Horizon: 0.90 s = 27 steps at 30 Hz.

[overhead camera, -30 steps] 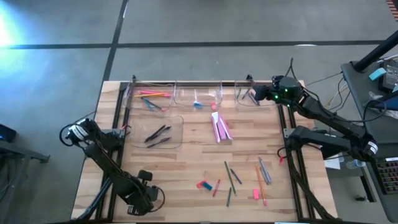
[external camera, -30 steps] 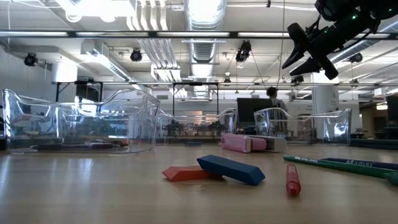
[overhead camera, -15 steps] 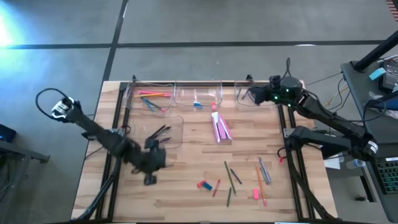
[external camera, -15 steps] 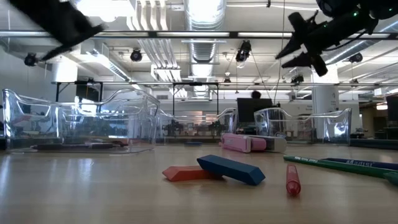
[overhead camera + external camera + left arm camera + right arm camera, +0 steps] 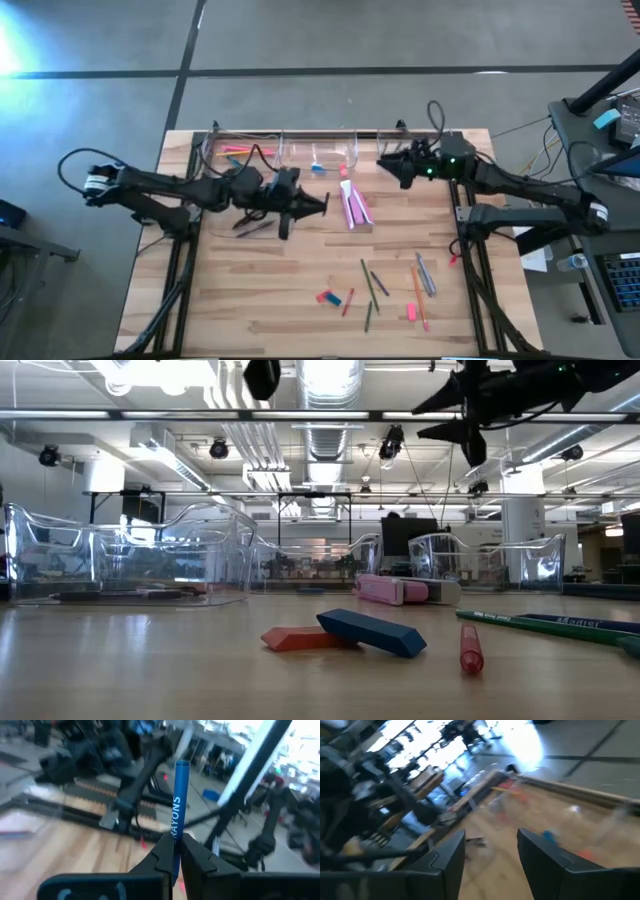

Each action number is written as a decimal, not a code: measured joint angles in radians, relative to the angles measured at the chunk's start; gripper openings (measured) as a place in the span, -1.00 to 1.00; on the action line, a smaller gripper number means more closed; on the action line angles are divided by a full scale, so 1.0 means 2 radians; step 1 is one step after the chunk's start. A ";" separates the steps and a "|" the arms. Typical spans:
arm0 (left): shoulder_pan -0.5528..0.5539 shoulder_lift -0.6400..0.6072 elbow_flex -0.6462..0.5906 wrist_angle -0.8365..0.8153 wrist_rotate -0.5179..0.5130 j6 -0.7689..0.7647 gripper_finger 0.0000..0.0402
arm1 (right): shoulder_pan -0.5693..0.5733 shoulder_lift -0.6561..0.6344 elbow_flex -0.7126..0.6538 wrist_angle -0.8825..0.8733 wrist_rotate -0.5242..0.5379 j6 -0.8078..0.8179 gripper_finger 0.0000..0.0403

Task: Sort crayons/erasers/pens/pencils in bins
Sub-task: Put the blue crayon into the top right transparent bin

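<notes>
the landmark here is the pink box (image 5: 355,205) lying near the middle of the wooden tabletop (image 5: 300,270).

far to its left and a little toward the back edge, the first of the clear bins (image 5: 232,155) holds orange, pink and teal sticks. nearer the box on that side sits the wider, squarer bin (image 5: 225,215) with dark pens (image 5: 250,225) in it, partly covered by the left arm.

the left gripper (image 5: 318,206) hovers just left of the pink box, reaching in from the left side of the tabletop. in the left wrist view its fingers (image 5: 162,857) are clamped on a blue crayon (image 5: 177,805), which stands up out of them with white lettering along its side.

behind the box, another bin (image 5: 320,155) holds a small blue piece and a small pink piece.

in front of the box, toward the near edge, lie two erasers (image 5: 328,297), one pink-red and one blue, touching each other; the low view shows the blue one (image 5: 372,632) leaning on the red one (image 5: 305,639). just right of them, loose sticks (image 5: 372,285) of green, red, orange and grey are scattered, with another small pink eraser (image 5: 411,312) among them.

right of the box and toward the back, the right gripper (image 5: 390,165) hangs above the rightmost bin (image 5: 400,152). the right wrist view shows its fingers (image 5: 542,855) apart, holding nothing.
</notes>
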 joint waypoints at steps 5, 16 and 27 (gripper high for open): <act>0.009 0.041 0.003 0.060 -0.001 -0.002 -1.00 | 0.056 0.045 0.000 0.095 0.010 0.012 -0.11; 0.011 0.077 0.022 0.068 0.003 -0.041 -1.00 | 0.111 0.142 0.049 0.149 -0.020 0.029 -0.10; 0.017 0.070 0.020 0.050 0.001 -0.041 -1.00 | 0.114 0.165 0.104 0.091 -0.040 0.008 -0.10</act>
